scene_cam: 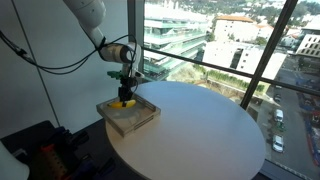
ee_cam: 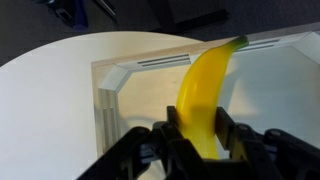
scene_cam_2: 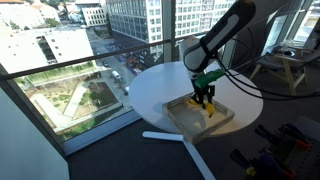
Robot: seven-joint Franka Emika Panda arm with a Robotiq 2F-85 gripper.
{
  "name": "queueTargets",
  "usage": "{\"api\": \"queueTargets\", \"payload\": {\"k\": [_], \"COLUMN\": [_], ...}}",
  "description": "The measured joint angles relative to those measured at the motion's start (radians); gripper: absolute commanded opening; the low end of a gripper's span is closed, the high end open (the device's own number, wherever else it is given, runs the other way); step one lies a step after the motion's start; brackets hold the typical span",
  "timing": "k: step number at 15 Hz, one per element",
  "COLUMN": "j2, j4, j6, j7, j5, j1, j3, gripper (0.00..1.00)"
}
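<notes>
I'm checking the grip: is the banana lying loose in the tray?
No: in the wrist view the gripper is shut on the banana, a finger on each side of it, over the tray.

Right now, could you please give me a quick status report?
Gripper shut on banana. Banana over wooden tray on white table. Nothing seen blocking.
</notes>
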Motion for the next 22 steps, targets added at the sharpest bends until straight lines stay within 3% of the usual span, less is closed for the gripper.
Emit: {"api": "queueTargets", "payload": {"k": [13,22], "j2": [-0.018,-0.050], "j4": [-0.011,-0.034], "j6": [0.293,0.326], "j7": [0.032,0.039], "j5": [0.000,0.000], "j1": [0.000,0.001], "j3": [-0.010,-0.014], "gripper": [0.16,0.16]}}
